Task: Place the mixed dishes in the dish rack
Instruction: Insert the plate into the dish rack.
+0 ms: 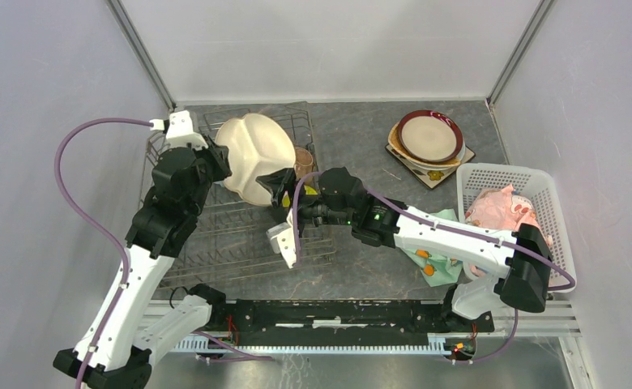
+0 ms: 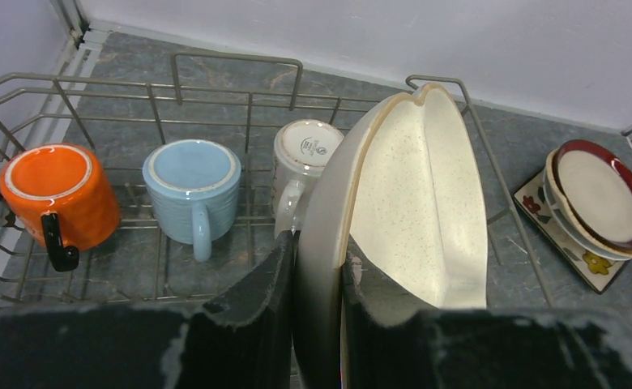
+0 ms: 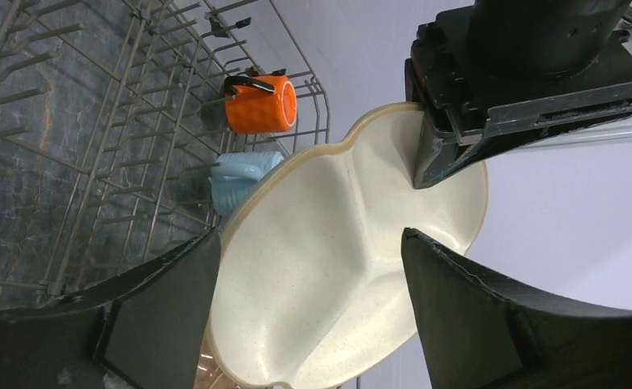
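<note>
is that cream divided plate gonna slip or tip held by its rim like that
Likely stiff: the cream divided plate shows no sag on edge. The left gripper pinches only one smooth rim, so it may slip or swing.

- I see a grey marbled tabletop.
- Far-left corner: the wire dish rack stands here, reaching toward the near edge.
- Far edge, right: plate stack, red-rimmed plate uppermost.
- Right edge: white perforated basket.
- Beside it: teal patterned cloth.
</note>
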